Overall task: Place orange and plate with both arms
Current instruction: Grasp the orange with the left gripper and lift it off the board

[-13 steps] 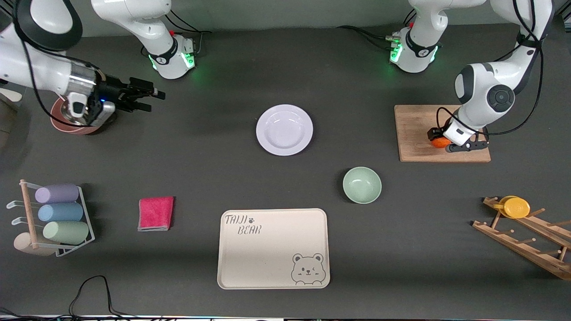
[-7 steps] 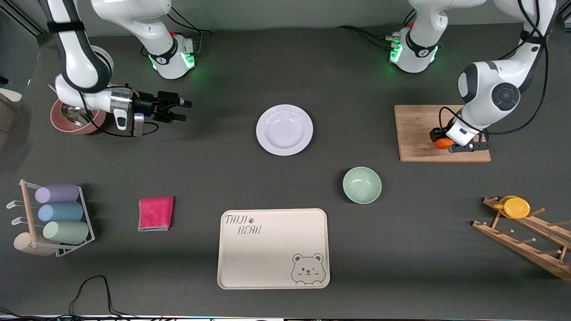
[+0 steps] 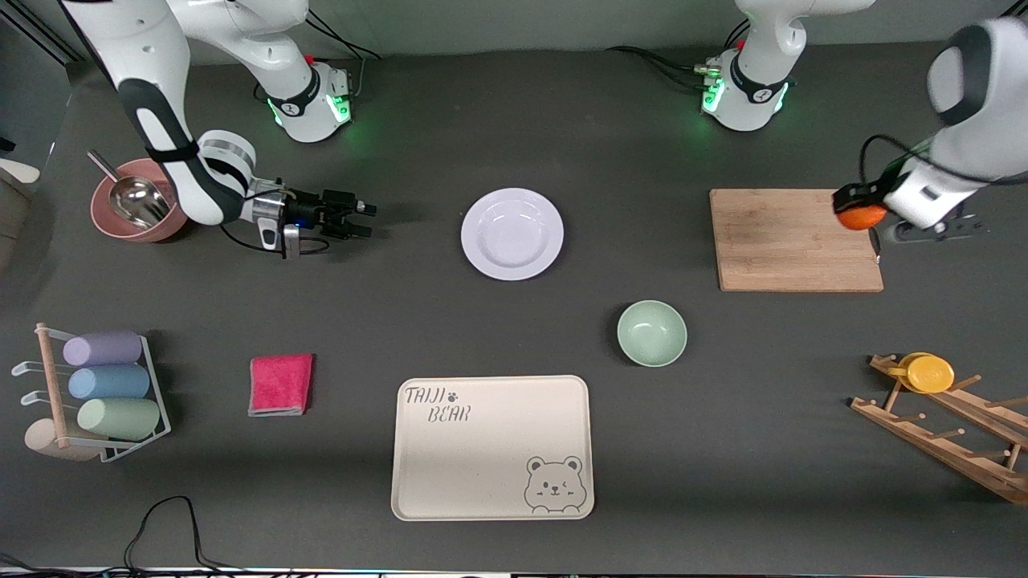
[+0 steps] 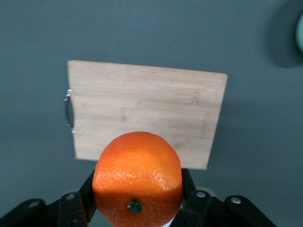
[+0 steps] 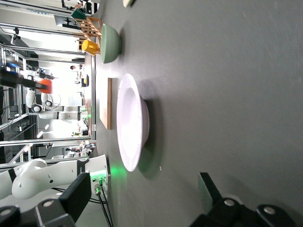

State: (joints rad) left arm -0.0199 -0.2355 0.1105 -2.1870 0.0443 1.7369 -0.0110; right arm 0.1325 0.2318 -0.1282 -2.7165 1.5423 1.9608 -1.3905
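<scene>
The left gripper is closed on the orange and holds it up in the air, over the edge of the wooden cutting board at the left arm's end of the table. In the left wrist view the orange sits between the two fingers, with the board below it.

The right gripper is low over the bare table, with its fingers open and nothing between them. It points at the white plate, which lies flat in the middle of the table, near the gripper but not touching it. The green bowl is nearer to the front camera than the plate.
</scene>
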